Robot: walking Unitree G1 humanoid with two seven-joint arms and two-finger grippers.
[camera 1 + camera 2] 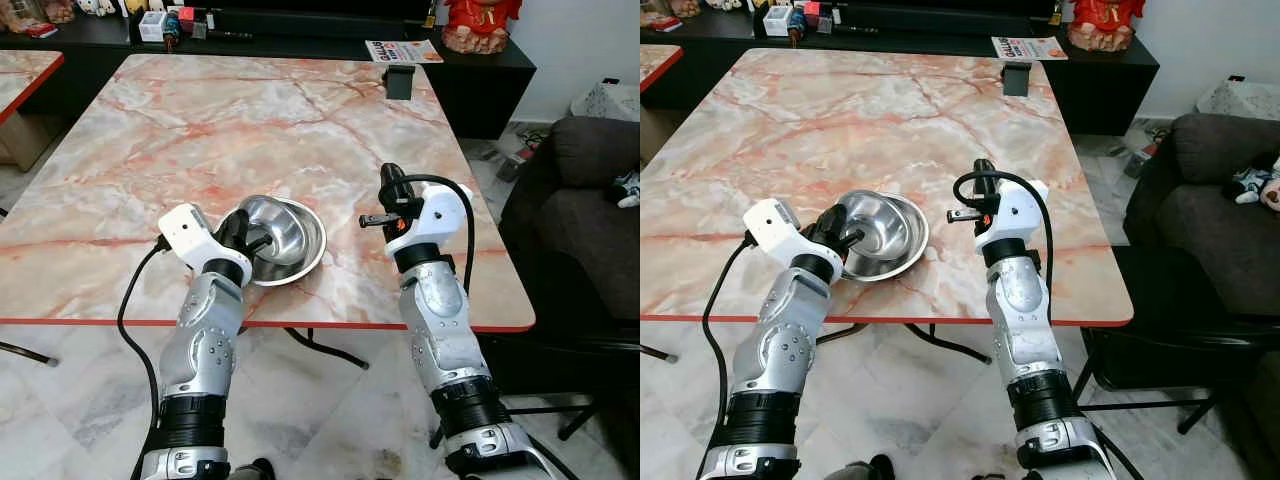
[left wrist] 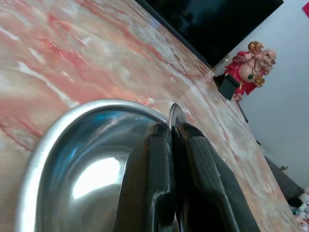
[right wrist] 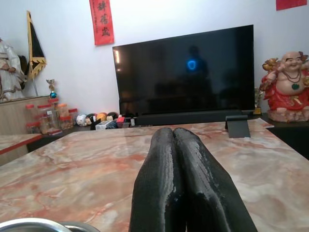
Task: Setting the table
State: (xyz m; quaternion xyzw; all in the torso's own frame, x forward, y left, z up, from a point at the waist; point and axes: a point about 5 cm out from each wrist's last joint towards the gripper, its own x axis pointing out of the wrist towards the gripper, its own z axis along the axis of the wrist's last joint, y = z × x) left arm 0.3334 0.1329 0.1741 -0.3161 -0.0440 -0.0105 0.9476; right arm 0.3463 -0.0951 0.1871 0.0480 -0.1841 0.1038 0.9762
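Observation:
A shiny steel bowl (image 1: 295, 235) sits near the front edge of the pink marble table (image 1: 250, 120). My left gripper (image 1: 252, 240) is shut on the rim of a second, smaller bowl tilted over it, one finger inside and one outside. In the left wrist view the fingers (image 2: 149, 174) pinch the thin rim of the smaller bowl (image 2: 72, 159). My right gripper (image 1: 388, 175) is just right of the bowls, a little above the tabletop, pointing towards the far side. Its fingers (image 3: 159, 183) are pressed together with nothing between them.
A small black stand (image 1: 398, 82) and a leaflet (image 1: 402, 50) lie at the table's far right corner. Beyond are a dark low cabinet with a red statue (image 1: 480, 22) and a television (image 3: 186, 72). A dark sofa (image 1: 590, 200) stands right; another table (image 1: 25, 70) left.

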